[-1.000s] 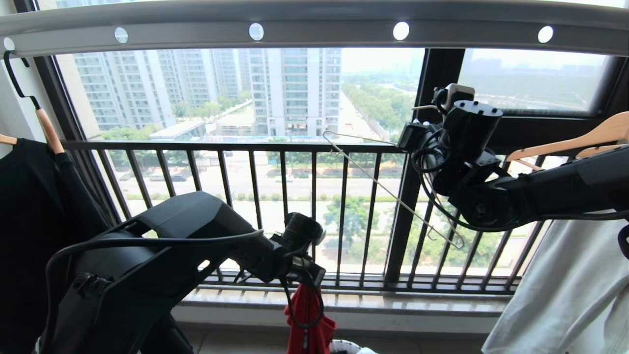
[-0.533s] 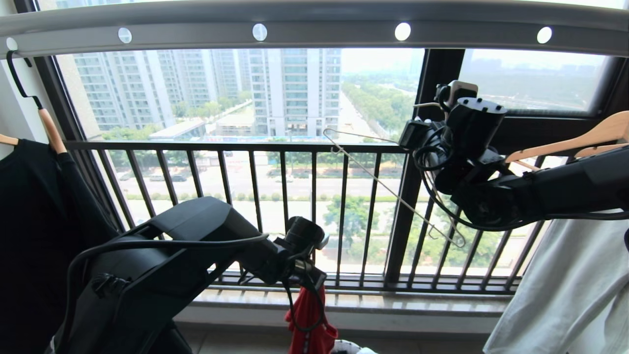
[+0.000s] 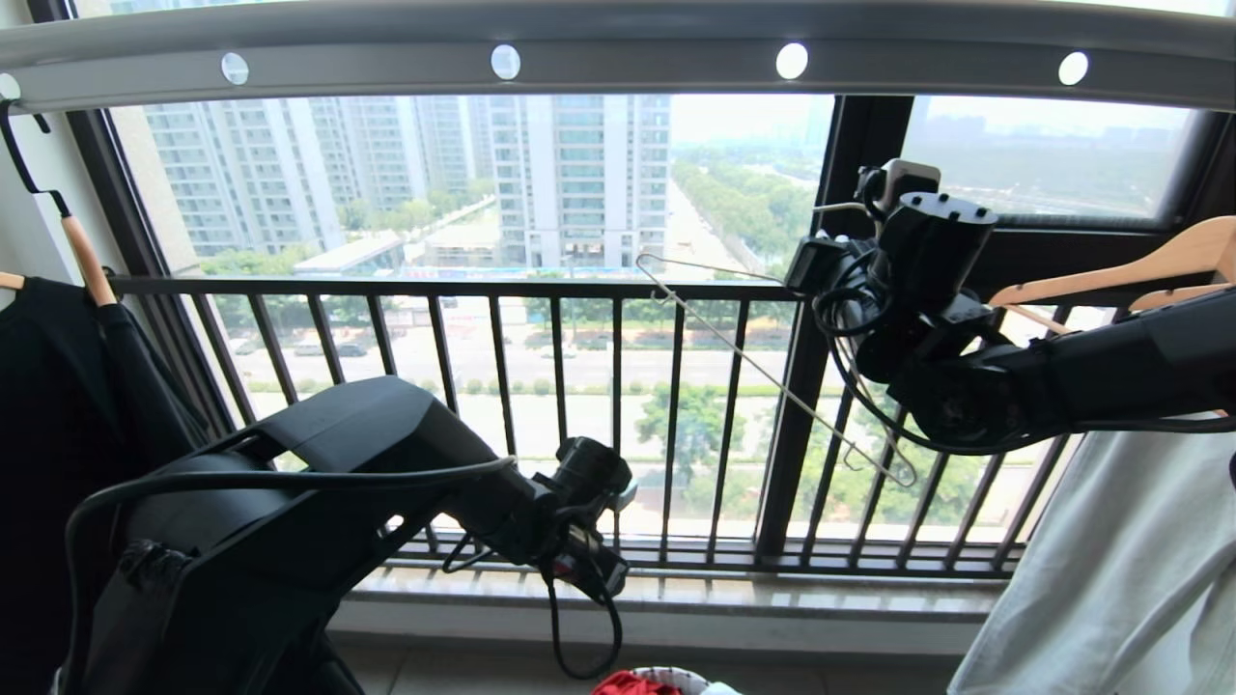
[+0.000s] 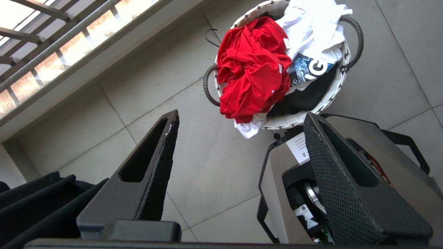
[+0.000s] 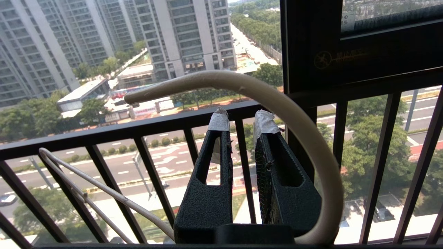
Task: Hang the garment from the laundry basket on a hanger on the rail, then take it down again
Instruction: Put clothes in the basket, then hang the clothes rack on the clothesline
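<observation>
Hanging low left, left gripper [image 4: 238, 131] gapes empty above the red garment [image 4: 254, 67], crumpled in the laundry basket [image 4: 341, 74] on the floor, only a sliver showing in head view, while right gripper [image 5: 242, 126] pinches the white hanger [image 3: 772, 376] well below the rail [image 3: 637, 63].

Little can be read. In the left wrist view, the dark print on the white T-shirt [image 4: 313, 67] in the laundry basket [image 4: 341, 74] shows a large white "G", with smaller light-blue letters beside it that look like "YL" and "E"; the rest of the wording is folded out of sight. A small white label [image 4: 300, 148] on the robot's grey base carries the digit "2". In the right wrist view, the dark window frame [image 5: 346, 57] bears a faint gold round emblem and a line of characters too dim to read.
</observation>
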Controlling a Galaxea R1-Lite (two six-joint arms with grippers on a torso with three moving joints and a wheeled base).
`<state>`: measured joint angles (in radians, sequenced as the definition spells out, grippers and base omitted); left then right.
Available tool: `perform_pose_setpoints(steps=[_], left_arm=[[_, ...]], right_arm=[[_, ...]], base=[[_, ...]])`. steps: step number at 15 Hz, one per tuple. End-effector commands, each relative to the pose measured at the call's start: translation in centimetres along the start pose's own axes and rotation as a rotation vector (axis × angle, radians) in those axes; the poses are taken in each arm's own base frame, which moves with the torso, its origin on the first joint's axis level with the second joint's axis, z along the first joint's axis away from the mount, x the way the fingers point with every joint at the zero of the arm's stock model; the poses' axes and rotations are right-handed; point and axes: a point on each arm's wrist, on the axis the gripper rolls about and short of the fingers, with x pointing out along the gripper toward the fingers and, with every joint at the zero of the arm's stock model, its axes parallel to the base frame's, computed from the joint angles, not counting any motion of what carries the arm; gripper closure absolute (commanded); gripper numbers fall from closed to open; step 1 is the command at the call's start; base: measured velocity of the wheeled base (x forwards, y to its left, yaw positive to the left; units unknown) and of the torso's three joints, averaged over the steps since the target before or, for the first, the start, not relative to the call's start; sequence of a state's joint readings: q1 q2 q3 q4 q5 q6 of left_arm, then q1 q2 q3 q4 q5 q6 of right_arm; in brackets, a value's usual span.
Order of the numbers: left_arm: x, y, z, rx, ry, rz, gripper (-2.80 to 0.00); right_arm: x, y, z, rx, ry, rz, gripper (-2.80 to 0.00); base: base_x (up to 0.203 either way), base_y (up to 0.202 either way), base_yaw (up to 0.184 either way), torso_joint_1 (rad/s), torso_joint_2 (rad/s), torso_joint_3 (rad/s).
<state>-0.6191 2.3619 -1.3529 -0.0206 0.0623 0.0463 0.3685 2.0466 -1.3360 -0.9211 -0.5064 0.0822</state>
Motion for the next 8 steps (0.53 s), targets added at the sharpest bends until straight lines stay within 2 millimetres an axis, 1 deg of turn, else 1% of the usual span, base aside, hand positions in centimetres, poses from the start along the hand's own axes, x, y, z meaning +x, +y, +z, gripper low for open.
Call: perform_pose_setpoints(steps=[1, 4, 5, 7, 8], left_arm=[[-5.1, 0.4, -0.2, -0.028, -0.044, 0.015, 0.00], [-11.3, 0.8, -1.3, -0.071, -0.107, 0.038, 0.00], [-12.9, 0.9, -1.6, -0.097, -0.132, 0.040, 0.00], [-15.0, 1.0, -1.7, -0.136, -0.175, 0.048, 0.00], [-16.8, 1.2, -1.4, -0.143, -0.223, 0.053, 0.00]], right_arm=[[0.2, 0.1, -1.0, -0.007, 0.015, -0.003, 0.00], [0.5, 0.2, -3.1, -0.046, 0.054, -0.003, 0.00], [0.4, 0.1, -3.4, -0.055, 0.052, -0.003, 0.00], [-0.2, -0.1, -2.9, -0.050, 0.038, -0.004, 0.00], [-1.2, -0.3, -2.6, -0.057, 0.051, 0.000, 0.00]], base=[[0.000, 0.000, 0.000, 0.000, 0.00, 0.000], [0.000, 0.000, 0.000, 0.000, 0.00, 0.000], [0.000, 0.000, 0.000, 0.000, 0.00, 0.000], [0.000, 0.000, 0.000, 0.000, 0.00, 0.000], [0.000, 0.000, 0.000, 0.000, 0.00, 0.000]])
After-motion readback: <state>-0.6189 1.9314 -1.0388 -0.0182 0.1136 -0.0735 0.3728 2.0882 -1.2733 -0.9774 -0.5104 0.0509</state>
